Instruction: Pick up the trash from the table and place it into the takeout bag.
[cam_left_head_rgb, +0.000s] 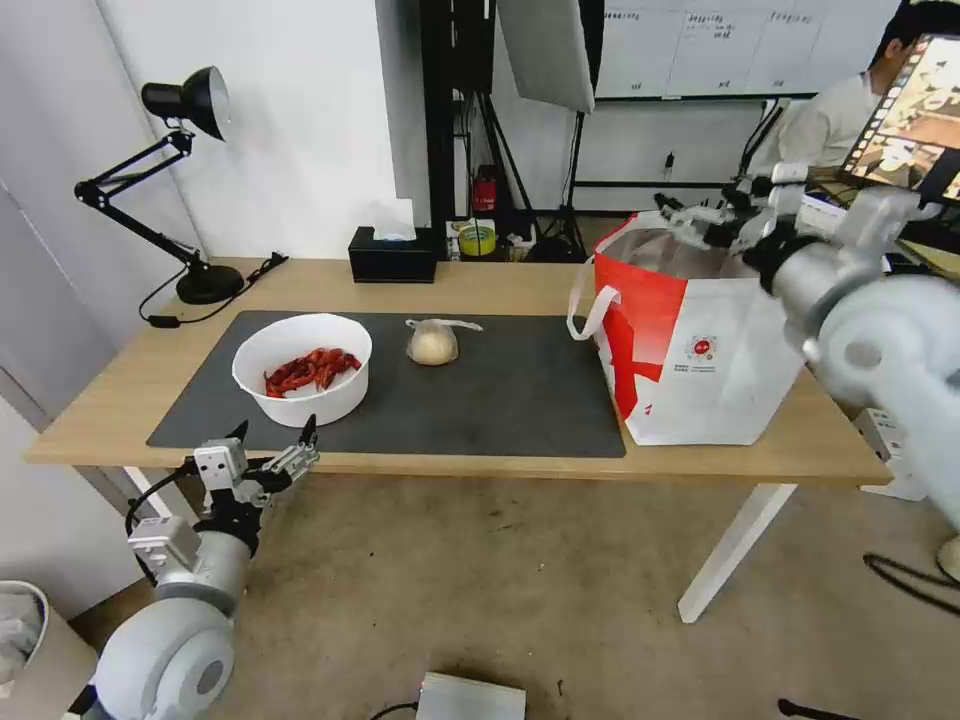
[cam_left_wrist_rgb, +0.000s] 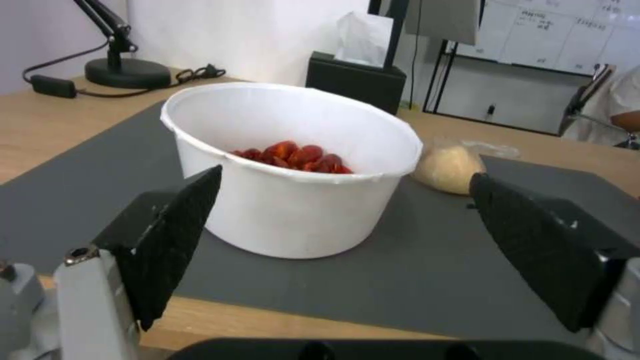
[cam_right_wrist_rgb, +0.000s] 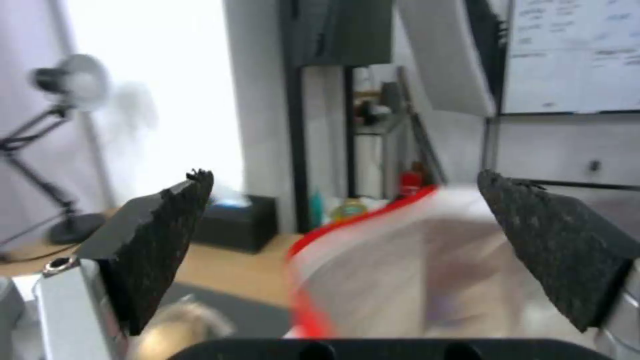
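Observation:
A white round bowl (cam_left_head_rgb: 302, 368) (cam_left_wrist_rgb: 293, 170) holding red crayfish shells sits on the left of the table's dark grey mat (cam_left_head_rgb: 520, 400). To its right on the mat lies a knotted clear bag of beige lump (cam_left_head_rgb: 433, 343) (cam_left_wrist_rgb: 448, 167). The white-and-red takeout bag (cam_left_head_rgb: 690, 340) (cam_right_wrist_rgb: 400, 270) stands open at the table's right end. My left gripper (cam_left_head_rgb: 275, 432) (cam_left_wrist_rgb: 345, 176) hovers open at the table's front edge, just short of the bowl, holding nothing. Above the takeout bag's mouth, my right gripper (cam_left_head_rgb: 700, 212) (cam_right_wrist_rgb: 345, 175) is open and empty.
A black tissue box (cam_left_head_rgb: 392, 255) stands at the back edge of the light-wood table (cam_left_head_rgb: 120, 400), and a black desk lamp (cam_left_head_rgb: 190, 180) with its cord at the back left. Tripods and stands fill the room behind. A grey device (cam_left_head_rgb: 470, 698) lies on the floor.

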